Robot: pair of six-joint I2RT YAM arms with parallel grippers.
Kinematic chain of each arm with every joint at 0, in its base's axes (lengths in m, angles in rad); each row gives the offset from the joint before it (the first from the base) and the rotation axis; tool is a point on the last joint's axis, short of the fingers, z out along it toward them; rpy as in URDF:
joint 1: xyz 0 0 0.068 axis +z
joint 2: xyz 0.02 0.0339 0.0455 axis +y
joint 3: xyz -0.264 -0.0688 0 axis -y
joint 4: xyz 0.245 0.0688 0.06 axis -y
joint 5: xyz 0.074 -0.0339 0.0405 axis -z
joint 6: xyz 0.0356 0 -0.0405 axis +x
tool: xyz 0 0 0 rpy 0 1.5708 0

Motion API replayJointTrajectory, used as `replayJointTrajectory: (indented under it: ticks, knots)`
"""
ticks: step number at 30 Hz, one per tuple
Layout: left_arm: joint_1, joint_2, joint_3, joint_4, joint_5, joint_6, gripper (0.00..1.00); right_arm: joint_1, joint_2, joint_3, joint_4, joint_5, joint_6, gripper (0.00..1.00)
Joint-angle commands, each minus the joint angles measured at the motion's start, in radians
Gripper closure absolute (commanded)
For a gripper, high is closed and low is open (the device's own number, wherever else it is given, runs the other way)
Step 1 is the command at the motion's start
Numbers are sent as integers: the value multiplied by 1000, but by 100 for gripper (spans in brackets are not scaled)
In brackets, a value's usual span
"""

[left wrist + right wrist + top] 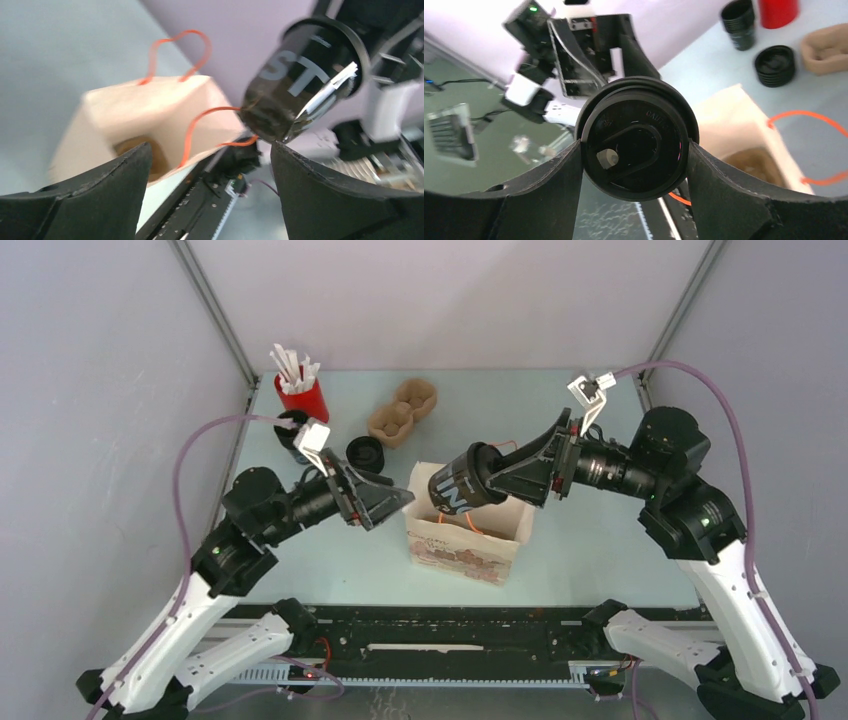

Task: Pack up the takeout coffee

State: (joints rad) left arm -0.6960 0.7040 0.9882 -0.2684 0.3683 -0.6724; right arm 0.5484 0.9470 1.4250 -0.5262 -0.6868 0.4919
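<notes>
Takeout coffee (458, 487) tilts in right fingers (525, 470), lettering half-hidden.

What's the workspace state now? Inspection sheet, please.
Surface: pale table.
Job's things: coffee cup tilted, base toward the mouth of the upright, open paper bag; not inside.
Clutter: red cup of white sticks, black cup stack, black lid stack, one brown pulp carrier, at the back.
Grippers: right gripper, jaws shut on the cup's lid end; left gripper, jaws open, empty, beside the bag.
Cables: purple cables along both arms.
Surroundings: grey walls, metal posts.
</notes>
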Motion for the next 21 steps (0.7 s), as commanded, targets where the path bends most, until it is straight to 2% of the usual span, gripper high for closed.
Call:
replayJointTrajectory:
  ticks: [1, 6, 9, 16, 21]
  knots:
    - [16, -31, 116, -332, -346, 8, 10, -8, -32, 54, -171, 184, -254, 37]
    - [14, 105, 168, -396, -323, 84, 18, -5, -30, 57, -256, 298, -422, 41]
    - [6, 214, 203, -407, -352, 130, 27, 15, -9, 81, -289, 317, -469, 46]
    - [-31, 397, 295, -437, -464, 224, 34, 104, -1, 160, -304, 328, -468, 47]
    - [-37, 492, 348, -458, -512, 264, 41, 161, -2, 233, -330, 389, -478, 47]
